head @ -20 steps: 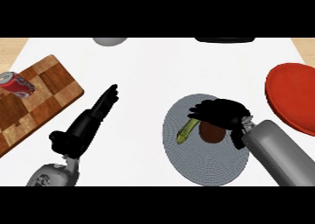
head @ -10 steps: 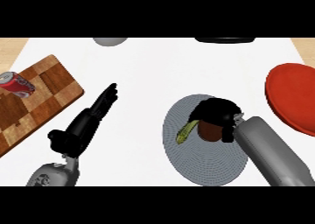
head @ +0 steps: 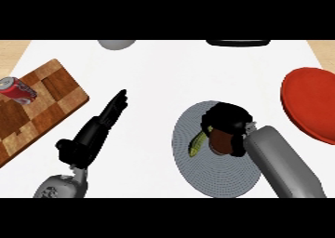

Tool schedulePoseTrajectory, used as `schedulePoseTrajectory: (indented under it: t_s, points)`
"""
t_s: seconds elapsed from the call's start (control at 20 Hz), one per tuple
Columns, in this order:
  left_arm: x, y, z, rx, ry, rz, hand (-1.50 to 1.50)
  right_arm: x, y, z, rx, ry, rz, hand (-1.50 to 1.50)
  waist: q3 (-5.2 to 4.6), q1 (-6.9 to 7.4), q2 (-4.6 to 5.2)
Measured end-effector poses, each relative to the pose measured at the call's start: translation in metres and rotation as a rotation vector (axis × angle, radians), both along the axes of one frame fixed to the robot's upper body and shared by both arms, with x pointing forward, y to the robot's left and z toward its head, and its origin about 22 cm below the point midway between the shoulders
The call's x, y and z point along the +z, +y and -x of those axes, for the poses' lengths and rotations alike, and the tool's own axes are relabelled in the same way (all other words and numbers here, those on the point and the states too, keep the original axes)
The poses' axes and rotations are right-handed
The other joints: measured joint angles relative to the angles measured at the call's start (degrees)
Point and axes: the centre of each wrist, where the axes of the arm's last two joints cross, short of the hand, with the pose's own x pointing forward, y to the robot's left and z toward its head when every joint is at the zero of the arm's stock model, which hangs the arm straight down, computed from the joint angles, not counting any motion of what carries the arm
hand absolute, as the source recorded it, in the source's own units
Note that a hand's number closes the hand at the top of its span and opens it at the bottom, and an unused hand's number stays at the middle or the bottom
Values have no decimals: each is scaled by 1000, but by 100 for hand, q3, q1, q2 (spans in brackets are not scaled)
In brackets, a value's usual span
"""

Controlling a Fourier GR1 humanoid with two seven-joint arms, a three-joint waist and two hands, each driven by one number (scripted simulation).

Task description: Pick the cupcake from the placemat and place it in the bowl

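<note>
Right hand (head: 227, 122) has curled tighter onto the cupcake (head: 220, 141); left hand (head: 101, 125) straight

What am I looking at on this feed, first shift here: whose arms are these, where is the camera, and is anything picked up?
The view looks steeply down from the robot's head onto a white counter. Two grey forearms with black hands come in from below. The right hand is curled round a brown cupcake beside a yellow-green cucumber, on the round grey placemat. Whether it has lifted off, I cannot tell. The left hand rests open, fingers straight, holding nothing. At right lies the red bowl. At left a checkered wooden cutting board carries a red soda can.
</note>
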Motion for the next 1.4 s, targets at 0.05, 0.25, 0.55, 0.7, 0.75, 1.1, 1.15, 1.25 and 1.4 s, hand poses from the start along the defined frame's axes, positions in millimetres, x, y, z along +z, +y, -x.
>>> schedulePoseTrajectory:
  t_s: [0.05,0.25,0.55,0.7,0.75,1.1,1.15,1.25,1.4]
  points:
    - [-1,3,1,6,0,-3,0,0,-4,0,-56,-3,-11,150,3,-14,-7]
    - [-2,12,5,27,6,-8,0,-8,-42,8,-350,-24,-58,150,3,-134,-64]
    - [0,13,3,28,4,-6,0,-3,-72,32,-620,-113,-52,150,6,-148,-36]
    - [-3,10,3,25,7,-2,0,7,-79,43,-718,-224,-43,150,8,-157,-16]
    - [-3,9,2,29,7,-1,0,15,-81,47,-744,-265,-54,150,9,-163,-13]
    - [-3,10,3,25,11,0,0,74,-85,62,-880,-502,-336,150,13,-151,-6]
    - [-2,9,3,24,11,-2,0,82,-87,65,-893,-516,-387,150,14,-150,-5]
    - [-2,9,2,23,4,-4,0,100,-94,69,-927,-540,-483,150,14,-141,0]
    - [2,11,3,16,5,-2,0,118,-108,73,-986,-551,-572,150,14,-93,12]
